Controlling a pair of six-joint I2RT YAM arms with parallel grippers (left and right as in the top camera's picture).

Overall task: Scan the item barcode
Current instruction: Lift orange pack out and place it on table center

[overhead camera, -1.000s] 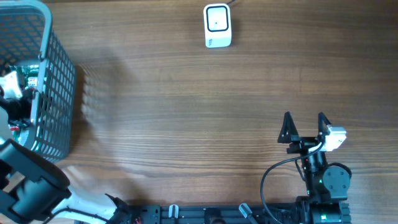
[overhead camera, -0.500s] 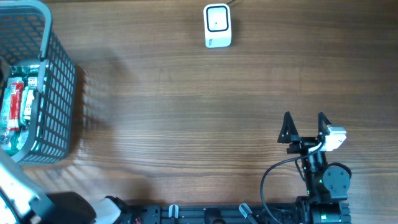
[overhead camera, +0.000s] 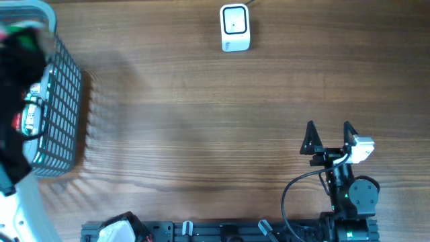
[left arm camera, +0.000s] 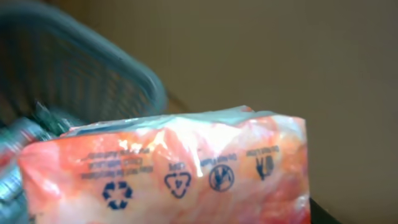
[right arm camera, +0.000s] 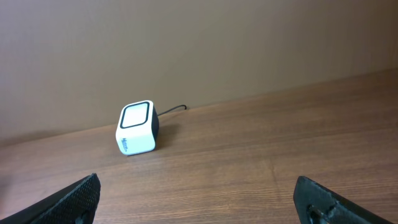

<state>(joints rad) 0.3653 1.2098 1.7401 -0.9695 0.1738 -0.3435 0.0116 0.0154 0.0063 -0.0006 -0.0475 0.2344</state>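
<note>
- One packet, orange, is hanging above the basket, with the left gripper pinching it (fingers hiding behind it).
- Right gripper is sitting spread wide, well apart from the scanner.

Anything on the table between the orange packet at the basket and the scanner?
Nothing visible does. Only bare table lies between the orange packet at the basket and the scanner; the right gripper sits well off that line.
</note>
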